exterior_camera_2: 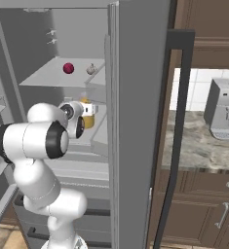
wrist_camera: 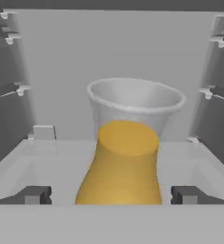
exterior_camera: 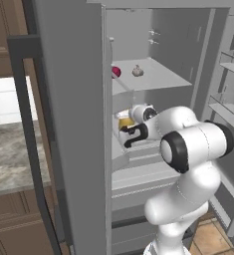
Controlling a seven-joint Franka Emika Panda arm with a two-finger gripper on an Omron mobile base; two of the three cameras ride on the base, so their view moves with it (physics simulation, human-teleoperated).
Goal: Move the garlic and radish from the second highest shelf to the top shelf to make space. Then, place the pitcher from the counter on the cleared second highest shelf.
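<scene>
The radish (exterior_camera: 116, 71) (exterior_camera_2: 68, 67) and the garlic (exterior_camera: 137, 71) (exterior_camera_2: 91, 69) lie side by side on the top shelf (exterior_camera: 161, 78) (exterior_camera_2: 45, 77) of the open fridge. One level below, the orange-yellow pitcher (exterior_camera: 123, 122) (exterior_camera_2: 89, 115) (wrist_camera: 125, 162) stands upright on the second highest shelf (wrist_camera: 56, 159) (exterior_camera_2: 100, 135). My gripper (wrist_camera: 111, 195) (exterior_camera: 125, 131) (exterior_camera_2: 85, 119) reaches in around its lower body. It is open, with a gap between each of its fingertips (wrist_camera: 36, 195) and the pitcher's sides.
Open fridge doors (exterior_camera: 73, 129) (exterior_camera_2: 135, 97) flank the arm on both sides, with door racks (exterior_camera: 230, 99) at the right. The counter (exterior_camera: 9, 154) (exterior_camera_2: 199, 146) runs outside the fridge and carries a coffee machine (exterior_camera_2: 225, 109). More shelves and drawers lie below the pitcher.
</scene>
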